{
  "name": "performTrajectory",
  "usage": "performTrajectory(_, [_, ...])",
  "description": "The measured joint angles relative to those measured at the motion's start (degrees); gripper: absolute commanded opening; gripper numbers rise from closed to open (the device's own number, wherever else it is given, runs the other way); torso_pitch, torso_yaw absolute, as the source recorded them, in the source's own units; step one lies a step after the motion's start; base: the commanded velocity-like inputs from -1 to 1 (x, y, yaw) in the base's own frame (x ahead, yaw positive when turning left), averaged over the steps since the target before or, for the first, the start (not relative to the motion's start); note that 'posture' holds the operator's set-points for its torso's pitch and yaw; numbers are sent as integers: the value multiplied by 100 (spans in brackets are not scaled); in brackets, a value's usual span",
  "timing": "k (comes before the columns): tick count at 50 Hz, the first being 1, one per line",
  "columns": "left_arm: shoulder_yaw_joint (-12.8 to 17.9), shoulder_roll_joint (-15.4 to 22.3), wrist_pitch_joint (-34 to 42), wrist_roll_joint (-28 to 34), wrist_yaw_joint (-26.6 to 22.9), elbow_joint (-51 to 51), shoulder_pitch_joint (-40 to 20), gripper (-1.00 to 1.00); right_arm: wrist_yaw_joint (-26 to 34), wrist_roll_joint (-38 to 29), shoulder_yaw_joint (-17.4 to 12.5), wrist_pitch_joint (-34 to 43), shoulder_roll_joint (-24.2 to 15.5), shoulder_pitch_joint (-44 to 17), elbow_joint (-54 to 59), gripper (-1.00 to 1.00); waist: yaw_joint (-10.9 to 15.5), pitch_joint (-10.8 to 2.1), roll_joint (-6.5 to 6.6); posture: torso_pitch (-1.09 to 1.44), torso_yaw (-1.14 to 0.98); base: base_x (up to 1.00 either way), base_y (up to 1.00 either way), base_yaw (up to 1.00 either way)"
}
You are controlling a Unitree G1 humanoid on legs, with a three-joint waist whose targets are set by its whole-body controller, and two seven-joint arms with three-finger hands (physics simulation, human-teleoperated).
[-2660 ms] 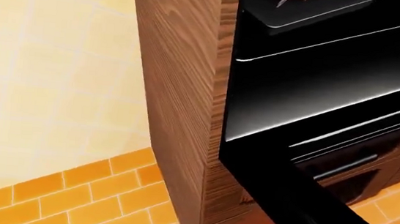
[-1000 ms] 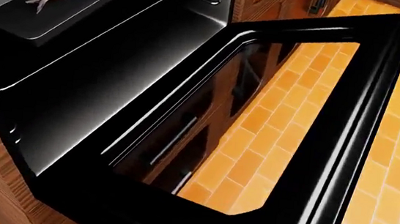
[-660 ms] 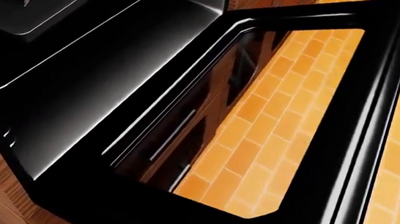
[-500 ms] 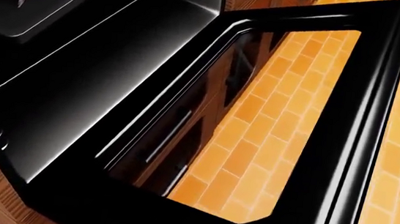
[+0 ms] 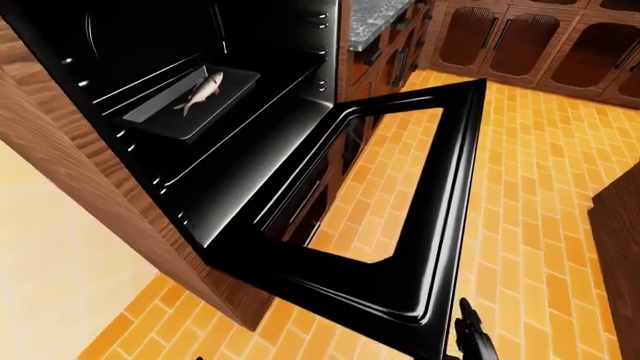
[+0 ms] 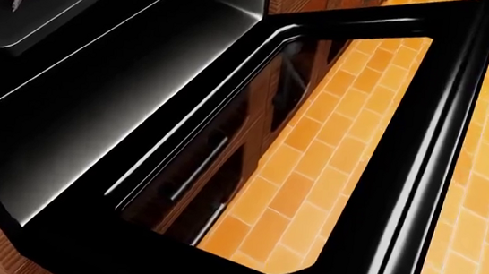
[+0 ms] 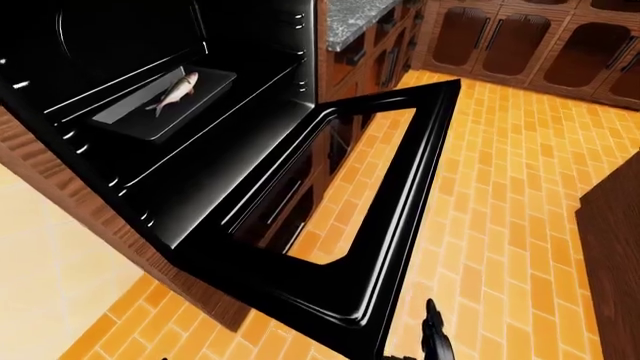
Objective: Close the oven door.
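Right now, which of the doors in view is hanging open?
The black oven door, folded down flat with floor showing through its glass. The wooden cabinet doors at the left-eye view's top right are all shut.

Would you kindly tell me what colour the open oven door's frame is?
Glossy black: the oven door frame around its glass window shows best in the left-eye view.

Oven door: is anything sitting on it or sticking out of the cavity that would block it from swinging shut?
Nothing visible does. The oven door lies open and bare; the fish on its tray sits well inside the cavity. A dark hand shows below the door's edge.
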Motion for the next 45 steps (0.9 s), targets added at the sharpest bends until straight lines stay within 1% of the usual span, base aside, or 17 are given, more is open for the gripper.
performTrajectory(4, [56,-12,14,-97,-122,-1,-18,100,-15,11,-17,-1,-17,1,-10,100,-12,-24,8,0,0,0,20,0])
performTrajectory(5, [65,-2,15,-125,-144,-3,-20,100,-17,12,-15,-4,-18,-2,-12,100,-1,-31,31,0,0,0,20,0])
performTrajectory(7, [78,14,5,-176,-172,-10,-23,100,-18,13,-11,-21,-27,-13,-30,100,8,-12,153,0,0,0,20,0])
performTrajectory(9, [66,6,-33,-216,-174,-23,-5,100,-21,15,-13,-47,-45,-20,-52,100,11,3,376,0,0,0,21,0])
performTrajectory(11, [36,39,-60,-258,-137,-32,8,100,-33,-2,15,-41,34,-32,-42,100,69,50,275,0,0,0,35,0])
performTrajectory(12, [26,43,-81,-283,-116,-39,24,100,-20,-26,44,-29,69,-29,-25,100,72,68,247,0,0,0,35,0])
performTrajectory(14, [-10,31,-119,-327,-86,-34,48,100,15,-70,71,-2,101,-6,10,100,51,74,198,0,0,0,35,0])
performTrajectory(15, [-33,23,-133,-345,-80,-32,53,100,25,-82,70,10,101,5,27,100,28,78,149,0,0,0,34,0])
performTrajectory(19, [-114,0,-154,-394,-83,-35,50,100,22,-66,26,21,48,19,25,100,-29,119,-142,0,0,0,26,0])
performTrajectory(21, [-147,7,-166,-415,-89,-57,30,100,27,-44,10,-3,31,0,-8,100,2,148,-261,0,0,0,0,0])
performTrajectory(23, [-166,8,-166,-436,-90,-56,29,100,34,-28,4,-25,24,-19,-24,100,31,133,-391,0,0,0,0,0])
performTrajectory(24, [-177,-13,-151,-442,-88,-42,30,100,34,-23,2,-28,16,-27,-32,100,35,141,-379,0,0,0,0,0])
performTrajectory(28, [-222,-41,-87,-437,-115,25,60,100,43,-1,-11,-55,16,-17,-9,100,59,62,-273,0,0,0,0,0])
performTrajectory(33, [-196,18,-98,-467,-108,-21,37,100,68,15,-3,-57,32,-64,-1,100,58,-7,-144,0,0,0,0,0])
performTrajectory(36, [-192,24,-111,-477,-110,-38,17,100,113,170,-122,-22,41,-158,1,100,44,-42,-81,0,0,0,0,0])
performTrajectory(40, [-185,25,-94,-477,-130,-31,5,100,232,621,-294,131,25,-363,-33,100,21,-81,-41,0,0,0,0,0])
performTrajectory(45, [-165,29,-64,-459,-145,-19,4,100,461,1136,-314,246,-14,-646,-73,100,0,-111,-39,0,0,0,0,0])
